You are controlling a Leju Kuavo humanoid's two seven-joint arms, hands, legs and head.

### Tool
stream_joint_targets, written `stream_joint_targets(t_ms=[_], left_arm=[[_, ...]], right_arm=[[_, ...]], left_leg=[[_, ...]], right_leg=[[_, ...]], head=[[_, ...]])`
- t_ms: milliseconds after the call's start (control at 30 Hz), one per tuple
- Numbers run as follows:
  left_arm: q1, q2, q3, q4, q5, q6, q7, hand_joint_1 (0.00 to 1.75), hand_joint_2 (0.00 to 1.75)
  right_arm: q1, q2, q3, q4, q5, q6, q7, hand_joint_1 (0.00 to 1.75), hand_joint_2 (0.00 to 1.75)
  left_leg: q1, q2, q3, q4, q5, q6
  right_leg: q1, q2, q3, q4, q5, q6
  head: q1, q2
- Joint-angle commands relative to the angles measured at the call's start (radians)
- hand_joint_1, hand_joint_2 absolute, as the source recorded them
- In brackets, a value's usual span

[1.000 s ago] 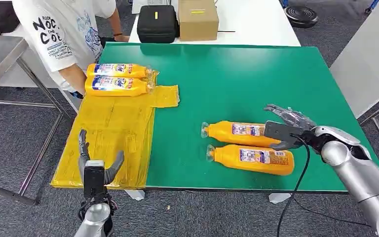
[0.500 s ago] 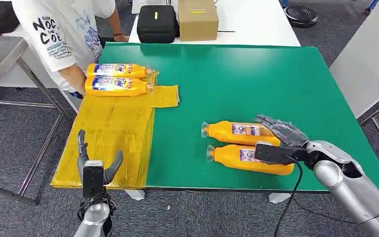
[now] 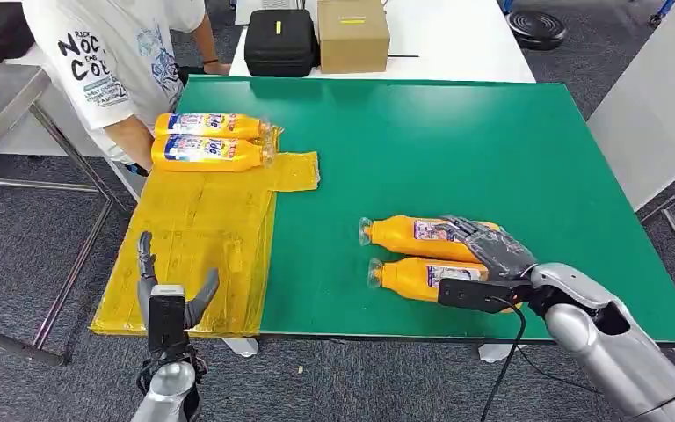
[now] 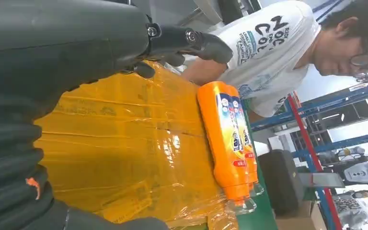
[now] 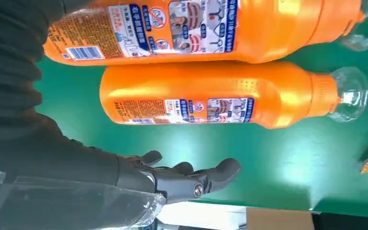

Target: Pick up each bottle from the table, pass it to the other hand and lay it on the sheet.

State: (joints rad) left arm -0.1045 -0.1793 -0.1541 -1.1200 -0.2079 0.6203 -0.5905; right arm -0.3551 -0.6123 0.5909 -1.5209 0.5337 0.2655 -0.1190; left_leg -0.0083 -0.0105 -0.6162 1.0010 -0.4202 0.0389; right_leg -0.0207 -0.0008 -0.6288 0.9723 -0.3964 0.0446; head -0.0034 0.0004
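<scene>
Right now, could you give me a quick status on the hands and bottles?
Right hand open over two bottles on the table, no grip. Left hand open, low by the sheet. Two more bottles on the sheet. Nothing blocking.

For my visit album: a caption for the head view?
Robot's right hand over two orange bottles; two more on the yellow sheet.

The person's white T-shirt [image 3: 105, 53] at the far left carries dark print, of which "NOC" and "COL" can be read; the smaller lines under it are too fine to read. The two bottles on the yellow sheet [image 3: 206, 141] have blue and white labels with a red logo I can't make out. The two bottles on the green table [image 5: 220, 100] bear picture labels, small print and a barcode, none of it readable.
</scene>
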Motion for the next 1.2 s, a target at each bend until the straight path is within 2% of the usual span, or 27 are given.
stream_joint_targets(t_ms=[33, 233, 300, 433, 500, 533, 600, 633, 700, 833, 1000, 1200], left_arm=[[-0.022, 0.014, 0.018, 0.023, 0.002, -0.007, 0.007, 0.0, 1.75], [-0.024, 0.013, 0.021, 0.026, 0.001, -0.005, 0.007, 0.0, 1.75], [-0.025, 0.015, 0.025, 0.032, 0.004, -0.003, 0.006, 0.0, 1.75], [-0.014, 0.015, 0.029, 0.023, 0.009, -0.005, 0.001, 0.0, 1.75], [-0.01, 0.017, 0.032, 0.022, 0.012, -0.003, -0.001, 0.0, 1.75], [-0.007, 0.019, 0.034, 0.025, 0.017, 0.005, -0.006, 0.0, 1.75], [0.0, 0.021, 0.036, 0.024, 0.024, 0.007, -0.014, 0.0, 1.75], [0.006, 0.022, 0.035, 0.016, 0.025, 0.002, -0.014, 0.0, 1.75], [0.013, 0.019, 0.034, 0.001, 0.019, 0.0, -0.007, 0.0, 1.75], [0.008, 0.019, 0.032, 0.005, 0.018, -0.002, 0.001, 0.0, 1.75], [0.0, 0.019, 0.033, 0.011, 0.02, -0.005, 0.001, 0.0, 1.75], [-0.015, 0.015, 0.031, 0.024, 0.02, -0.016, 0.007, 0.0, 1.75]], right_arm=[[-0.024, 0.022, 0.029, 0.009, -0.001, -0.001, 0.005, 0.0, 1.75], [-0.02, 0.013, 0.026, 0.0, 0.001, -0.002, 0.006, 0.0, 1.75], [0.003, -0.025, 0.018, -0.033, -0.004, -0.004, 0.008, 0.0, 1.75], [0.041, -0.047, 0.004, -0.075, 0.005, -0.015, 0.014, 0.0, 1.75], [0.083, -0.067, -0.016, -0.103, 0.006, -0.019, 0.018, 0.0, 1.75], [0.112, -0.078, -0.03, -0.117, 0.011, -0.028, 0.018, 0.0, 1.75], [0.118, -0.072, -0.037, -0.112, 0.022, -0.033, 0.014, 0.0, 1.75], [0.128, -0.052, -0.044, -0.104, 0.04, -0.04, 0.023, 0.0, 1.75], [0.199, -0.015, -0.069, -0.129, 0.106, -0.058, 0.031, 0.0, 1.75], [0.249, -0.017, -0.077, -0.162, 0.13, -0.074, 0.042, 0.0, 1.75], [0.219, -0.017, -0.084, -0.151, 0.126, -0.06, 0.043, 0.0, 1.75], [0.137, 0.025, -0.073, -0.063, 0.119, -0.036, 0.045, 0.0, 1.75]], left_leg=[[0.001, 0.002, 0.005, 0.0, -0.003, -0.002], [0.001, 0.002, 0.003, -0.001, -0.001, -0.002], [0.001, 0.001, 0.003, 0.0, -0.001, -0.002], [0.001, 0.0, 0.006, 0.0, -0.003, -0.002], [0.001, 0.001, 0.003, 0.0, -0.001, -0.001], [0.001, 0.001, 0.006, 0.0, -0.003, -0.002], [0.0, -0.001, 0.003, -0.001, -0.001, -0.001], [0.002, -0.001, 0.007, 0.0, -0.003, -0.003], [0.001, 0.0, 0.004, -0.001, -0.002, -0.002], [0.002, 0.0, 0.006, -0.001, -0.003, -0.003], [0.001, 0.003, 0.006, 0.0, -0.004, -0.003], [0.001, 0.003, 0.003, -0.001, -0.002, -0.002]], right_leg=[[0.002, 0.002, 0.005, 0.0, -0.002, -0.002], [0.001, 0.001, 0.003, -0.001, -0.001, -0.001], [0.001, 0.0, 0.003, 0.0, -0.001, -0.001], [0.002, -0.001, 0.006, -0.001, -0.003, -0.002], [0.001, 0.0, 0.003, -0.001, -0.001, -0.001], [0.001, 0.0, 0.007, -0.001, -0.003, -0.002], [0.0, -0.001, 0.003, -0.001, -0.001, -0.001], [0.002, -0.001, 0.007, -0.001, -0.003, -0.002], [0.001, 0.0, 0.004, -0.002, -0.001, -0.002], [0.002, -0.001, 0.007, -0.002, -0.003, -0.002], [0.002, 0.002, 0.005, -0.001, -0.002, -0.002], [0.001, 0.002, 0.002, -0.001, 0.0, -0.002]], head=[[0.0, 0.0], [0.0, 0.0], [0.0, 0.0], [0.0, 0.0], [0.0, 0.0], [0.0, 0.0], [0.0, 0.0], [0.0, 0.0], [0.0, 0.0], [0.0, 0.0], [0.0, 0.0], [0.0, 0.0]])
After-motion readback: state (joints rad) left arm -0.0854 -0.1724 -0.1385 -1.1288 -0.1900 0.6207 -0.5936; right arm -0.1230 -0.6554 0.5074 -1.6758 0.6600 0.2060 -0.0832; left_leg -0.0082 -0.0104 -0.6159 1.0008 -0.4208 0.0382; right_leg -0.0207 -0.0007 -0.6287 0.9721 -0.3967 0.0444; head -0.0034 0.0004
